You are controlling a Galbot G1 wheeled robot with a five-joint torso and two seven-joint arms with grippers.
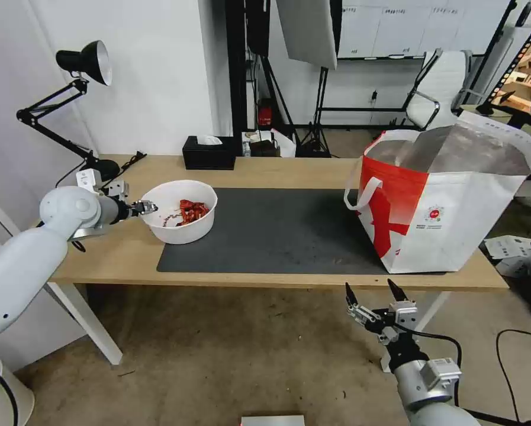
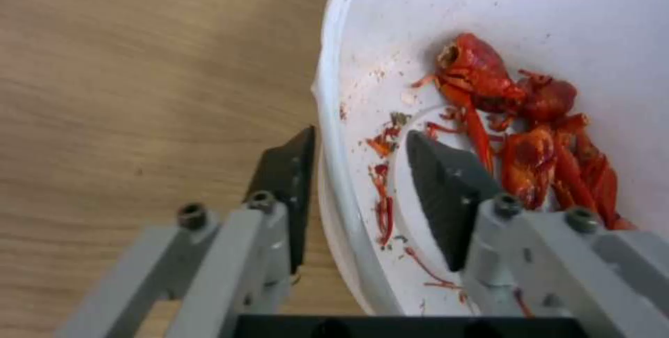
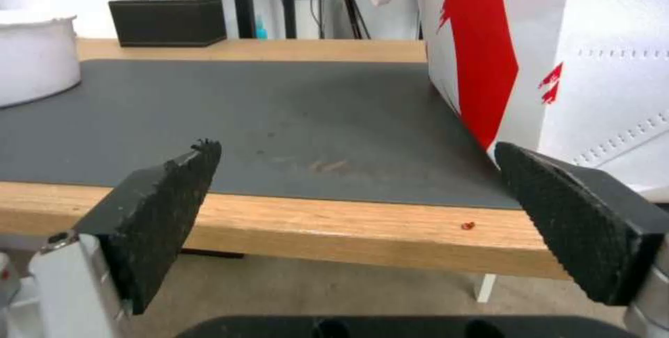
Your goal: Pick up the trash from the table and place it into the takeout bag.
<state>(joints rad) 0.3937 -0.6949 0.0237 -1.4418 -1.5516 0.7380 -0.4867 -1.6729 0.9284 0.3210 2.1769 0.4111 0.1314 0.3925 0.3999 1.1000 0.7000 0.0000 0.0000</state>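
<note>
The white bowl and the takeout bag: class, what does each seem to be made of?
The white bowl looks like thin matte plastic, its wall slim between the left hand's fingers. The takeout bag looks like woven plastic fabric with stitched seams and a dull silver foil lining.

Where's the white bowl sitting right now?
In the head view the white bowl sits on the table's left part, overlapping the mat's left edge. The left gripper straddles its rim, jaws open.
</note>
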